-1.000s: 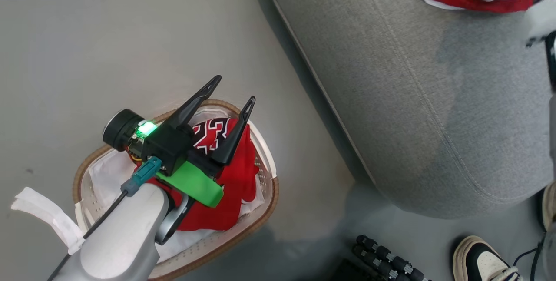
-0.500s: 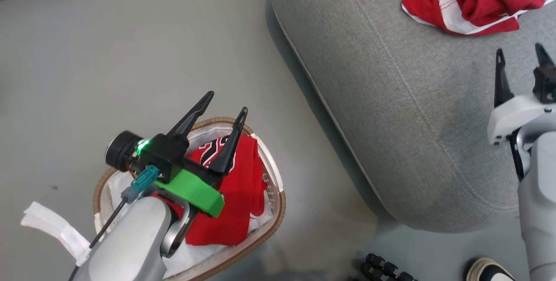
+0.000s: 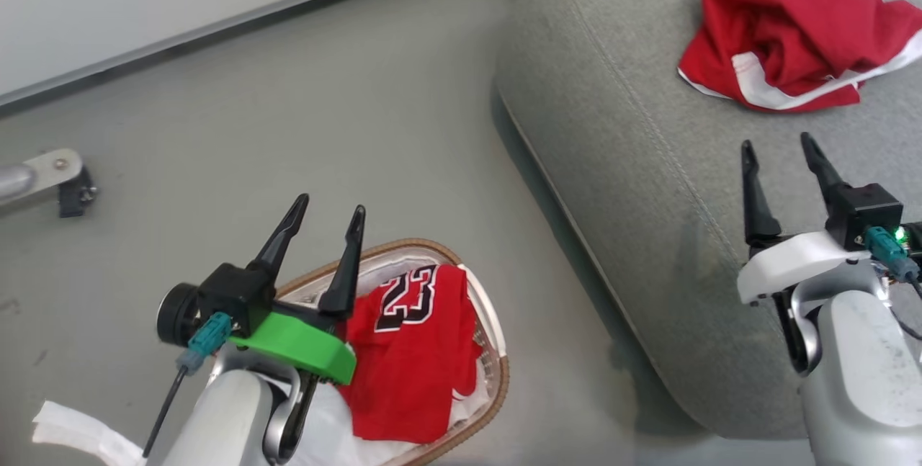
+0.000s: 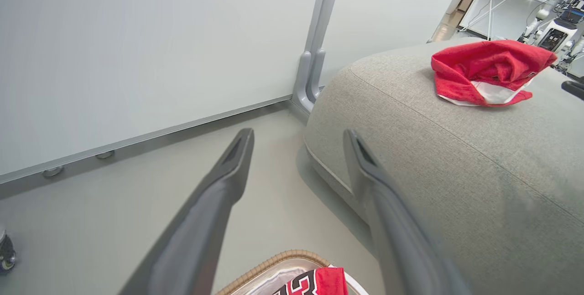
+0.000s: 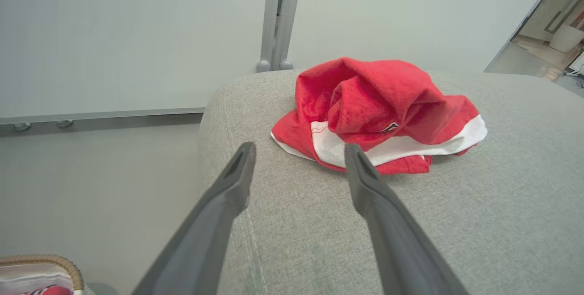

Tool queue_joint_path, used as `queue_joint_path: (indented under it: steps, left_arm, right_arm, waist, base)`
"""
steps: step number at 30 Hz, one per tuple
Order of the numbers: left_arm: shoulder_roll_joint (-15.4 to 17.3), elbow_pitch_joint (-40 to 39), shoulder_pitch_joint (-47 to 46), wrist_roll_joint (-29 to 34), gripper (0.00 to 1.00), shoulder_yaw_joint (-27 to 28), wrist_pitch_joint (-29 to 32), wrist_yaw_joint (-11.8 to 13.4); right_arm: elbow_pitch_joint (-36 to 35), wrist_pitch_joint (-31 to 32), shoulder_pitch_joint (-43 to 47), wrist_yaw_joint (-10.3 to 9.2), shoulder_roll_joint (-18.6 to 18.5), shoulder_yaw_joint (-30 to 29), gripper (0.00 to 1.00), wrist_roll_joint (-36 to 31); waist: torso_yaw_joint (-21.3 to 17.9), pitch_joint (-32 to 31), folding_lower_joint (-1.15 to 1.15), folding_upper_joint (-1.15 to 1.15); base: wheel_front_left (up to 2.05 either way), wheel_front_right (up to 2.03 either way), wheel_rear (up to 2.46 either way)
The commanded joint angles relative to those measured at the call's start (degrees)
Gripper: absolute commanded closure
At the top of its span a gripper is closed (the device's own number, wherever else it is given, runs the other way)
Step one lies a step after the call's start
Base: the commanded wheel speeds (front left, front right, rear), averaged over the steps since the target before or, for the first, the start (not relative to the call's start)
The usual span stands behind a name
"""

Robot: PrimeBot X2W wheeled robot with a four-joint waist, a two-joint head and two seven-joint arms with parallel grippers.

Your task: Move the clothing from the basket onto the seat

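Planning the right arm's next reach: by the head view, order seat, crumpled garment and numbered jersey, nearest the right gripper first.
1. seat, beneath the right gripper.
2. crumpled red garment, just ahead.
3. jersey, far left in the basket.

right pincer (image 3: 776,140) opened, backed off red garment (image 3: 778,41)

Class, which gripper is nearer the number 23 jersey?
Left. The left gripper hangs open over the basket, just beside the jersey; the right gripper is over the seat, well away.
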Motion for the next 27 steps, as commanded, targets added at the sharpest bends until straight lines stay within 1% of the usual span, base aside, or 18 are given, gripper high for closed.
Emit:
queue_joint_path:
  steps: [1, 7, 12, 19, 27]
  left_arm:
    - [-0.3, 0.2, 1.6, 0.7, 0.00, 1.7, 0.0, -0.2]
    - [-1.9, 1.1, 4.4, 2.7, 0.00, 8.5, 0.0, -0.2]
    - [-3.5, 2.1, 6.4, 5.0, 0.00, 13.6, 0.0, -0.2]
    - [-5.0, 3.3, 8.8, 7.4, 0.00, 17.5, 0.0, -0.2]
    - [-6.1, 4.2, 12.1, 8.2, 0.00, 18.6, 0.0, -0.2]
  right_arm:
    - [-1.3, -0.1, 1.5, -0.08, 0.2, 1.1, 0.00, 1.2]
    - [-4.4, -0.1, 3.8, -0.08, 1.5, 5.6, 0.00, 3.7]
    - [-4.9, -0.1, 5.2, -0.08, 2.0, 7.4, 0.00, 4.6]
    - [-4.6, -0.1, 7.6, -0.08, 2.3, 7.8, 0.00, 4.8]
    - [-3.3, -0.1, 11.3, -0.08, 2.3, 8.6, 0.00, 5.3]
  waist:
    - [4.2, -3.8, 0.00, 0.00]
    - [8.3, -6.3, 0.00, 0.00]
    - [11.8, -8.0, 0.00, 0.00]
    - [16.0, -10.5, 0.00, 0.00]
    - [17.8, -14.0, 0.00, 0.00]
  base:
    - [0.00, 0.00, 0.00]
    - [0.00, 0.00, 0.00]
    - [0.00, 0.00, 0.00]
    - [0.00, 0.00, 0.00]
    - [0.00, 0.00, 0.00]
